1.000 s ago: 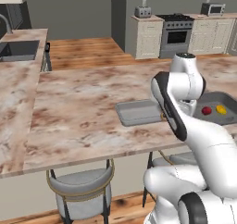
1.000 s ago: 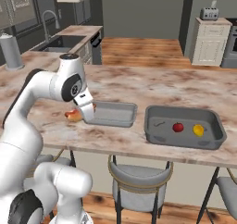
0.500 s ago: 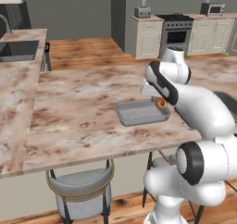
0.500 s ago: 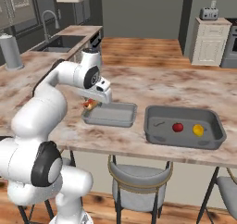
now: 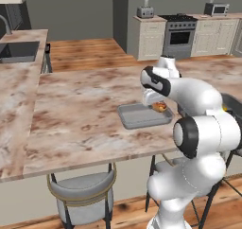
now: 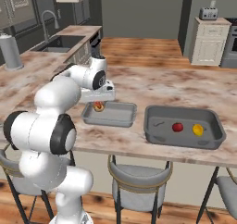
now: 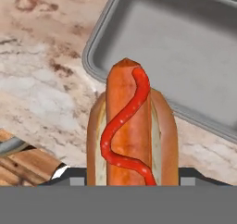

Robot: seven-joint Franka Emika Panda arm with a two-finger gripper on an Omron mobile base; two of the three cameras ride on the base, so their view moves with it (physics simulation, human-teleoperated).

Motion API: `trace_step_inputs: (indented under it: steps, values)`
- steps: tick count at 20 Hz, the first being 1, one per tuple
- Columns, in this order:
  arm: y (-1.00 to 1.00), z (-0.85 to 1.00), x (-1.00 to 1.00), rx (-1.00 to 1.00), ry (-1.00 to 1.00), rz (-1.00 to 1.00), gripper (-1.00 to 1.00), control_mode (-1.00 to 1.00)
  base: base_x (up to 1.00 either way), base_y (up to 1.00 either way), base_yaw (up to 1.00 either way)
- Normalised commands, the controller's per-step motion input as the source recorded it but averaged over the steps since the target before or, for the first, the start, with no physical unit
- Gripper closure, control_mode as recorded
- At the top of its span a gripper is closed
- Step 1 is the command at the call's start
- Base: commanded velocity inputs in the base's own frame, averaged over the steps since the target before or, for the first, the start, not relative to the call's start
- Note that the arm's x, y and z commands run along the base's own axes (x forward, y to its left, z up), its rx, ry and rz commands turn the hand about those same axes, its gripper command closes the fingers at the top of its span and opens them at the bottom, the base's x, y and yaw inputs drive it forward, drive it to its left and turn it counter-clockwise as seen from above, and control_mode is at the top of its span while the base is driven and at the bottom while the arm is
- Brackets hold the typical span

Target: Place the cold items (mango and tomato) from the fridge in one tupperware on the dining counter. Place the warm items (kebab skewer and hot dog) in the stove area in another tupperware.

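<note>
The hot dog (image 7: 132, 130) fills the lower middle of my hand view, an orange-red sausage in a tan bun with a wavy red line of sauce along it, and my fingers pinch it by the sides of the bun. In the left base view the hot dog (image 5: 159, 106) sits at frame centre-right, over the right end of the shallow light-grey tray (image 5: 137, 120); in the right base view it (image 6: 98, 107) hangs over the tray's left end (image 6: 115, 118), low in my gripper (image 6: 98, 105). Whether it touches the tray floor I cannot tell. In my hand view the tray (image 7: 185, 47) takes the upper right, its rounded rim just beyond the sausage tip.

The tray rests on the dining counter (image 6: 152, 84), beige-pink marbled stone with brown veins. Just to its right in the right base view lies a deeper dark-grey tray (image 6: 157, 133) holding a red tomato (image 6: 177, 127) and a yellow-orange mango (image 6: 198, 129), side by side but apart.

Stools (image 6: 139, 186) stand below the counter's near edge. At the upper right of the left base view the steel-grey stove (image 5: 179, 34) stands between cream cabinets, with a toaster (image 5: 144, 11) and a microwave (image 5: 213, 8) on top. A sink (image 6: 58, 42) shows at the upper left of the right base view. I can read no writing or labels anywhere.
</note>
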Motion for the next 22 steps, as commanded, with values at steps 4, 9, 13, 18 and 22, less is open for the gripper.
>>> trace_step_inputs:
  steps: [4,9,13,18,22]
  values:
    - [-0.10,-0.64,0.40,-0.16,0.00,0.87,1.00,-1.00,0.00,0.00,0.00]
    - [0.00,-0.15,0.38,-0.10,0.04,0.64,1.00,-1.00,0.00,0.00,0.00]
    - [-0.01,-0.09,0.67,0.00,0.02,0.05,1.00,-1.00,0.00,0.00,0.00]
    - [0.00,-0.52,0.99,0.00,0.00,0.14,1.00,-1.00,0.00,0.00,0.00]
    - [0.03,-0.60,0.82,0.00,0.01,0.15,1.00,-1.00,0.00,0.00,0.00]
